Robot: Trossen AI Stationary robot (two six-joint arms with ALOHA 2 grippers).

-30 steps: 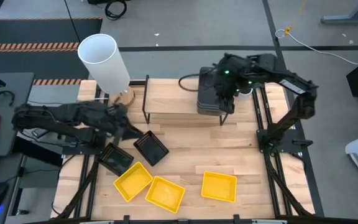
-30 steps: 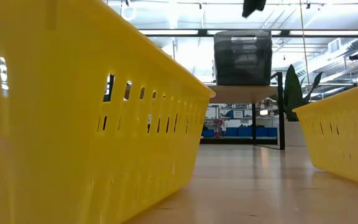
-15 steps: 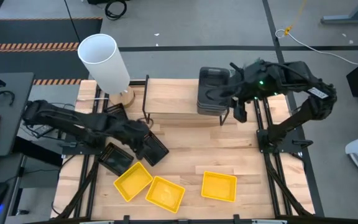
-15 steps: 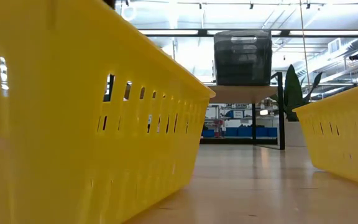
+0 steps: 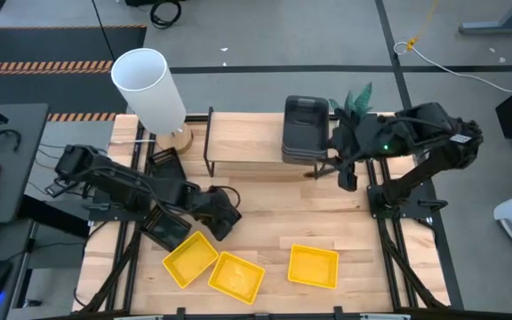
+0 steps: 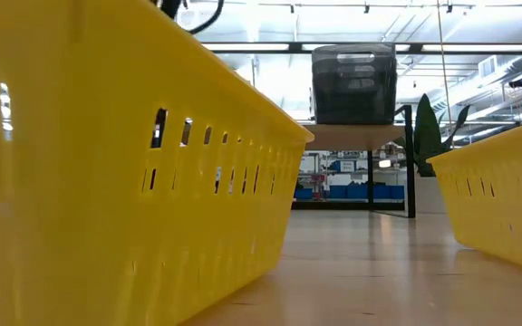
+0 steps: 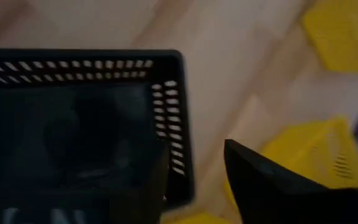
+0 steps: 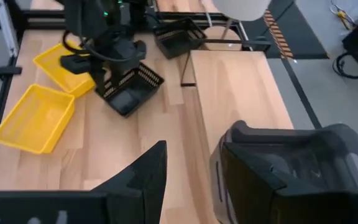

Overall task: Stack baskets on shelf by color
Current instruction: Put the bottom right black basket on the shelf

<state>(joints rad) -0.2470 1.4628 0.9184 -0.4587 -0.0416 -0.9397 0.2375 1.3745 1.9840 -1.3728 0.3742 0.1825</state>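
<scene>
Three yellow baskets (image 5: 189, 258) (image 5: 236, 276) (image 5: 314, 267) lie near the table's near edge. A stack of dark grey baskets (image 5: 305, 129) stands on the right end of the shelf (image 5: 247, 147) and also shows in the low view (image 6: 353, 83). Three black slotted baskets lie on the table's left half (image 5: 165, 163) (image 5: 165, 228) (image 5: 223, 216). My left gripper (image 5: 219, 206) is open over the middle black basket (image 7: 73, 137), with one finger inside its side wall (image 7: 178, 155) and one outside. I cannot tell whether they touch it. My right gripper (image 5: 346, 176) is open and empty, just right of the grey stack (image 8: 291, 162).
A white cylinder lamp (image 5: 149, 87) on a round wooden base stands at the far left, beside the shelf. A green plant (image 5: 356, 98) stands behind the shelf's right end. Bare tabletop (image 5: 327, 209) lies between the shelf and the yellow baskets.
My right gripper has drawn away from above the grey stack toward the table's right and near side, and the stack stays on the shelf. My left gripper has reached toward the table's right and near edge, to the middle black basket, which has stayed put.
</scene>
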